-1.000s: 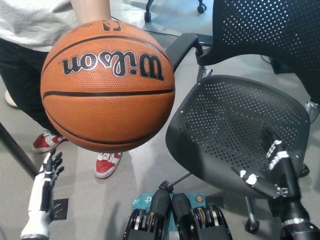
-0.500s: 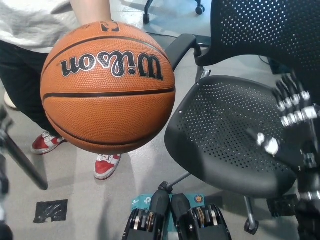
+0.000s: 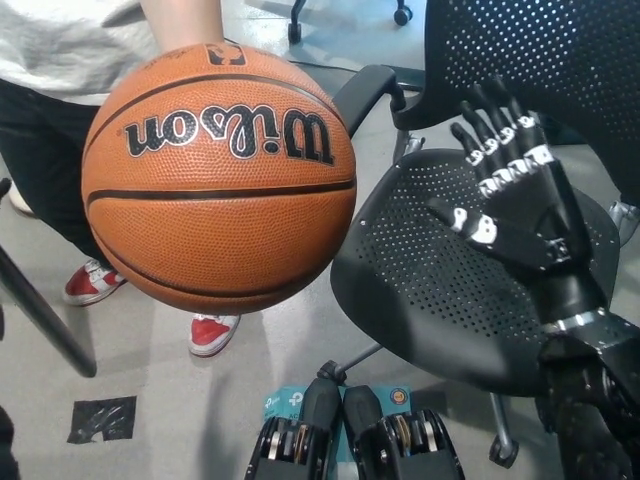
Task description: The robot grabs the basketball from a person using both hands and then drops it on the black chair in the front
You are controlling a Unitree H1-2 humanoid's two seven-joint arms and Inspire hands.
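A: Floor and room, quick?

B: Grey smooth floor, w/ a black tape patch low and far to the left of the right hand. Office-type space; another chair's caster shows at the top, beyond the hand.

A: Right hand?

B: Black, raised, held over the black chair. Fingers spread apart and pointing up, palm turned toward the ball, holding nothing. Not touching the ball; clear gap btwn them.

A: Left hand?

B: White one isn't visible. Only a dark bar slants across the left edge; can't tell what it is.

A: Ball?

B: Basketball sits left of the right hand, abt level w/ it. Orange, pebbled skin, black seams, "Wilson" printed upside down from this view. A person's hand grips it from the far side at the top.

A: Chair details?

B: Seat is black perforated plastic, rounded and dished, directly under and behind the hand. Backrest same perforated mesh, rising beyond the fingers. Armrest curves btwn ball and hand.

A: Anything else around?

B: Person stands behind the ball: grey top, dark trousers, red-and-white shoes on the floor, below the ball. Armrest is the only thing btwn hand and ball.
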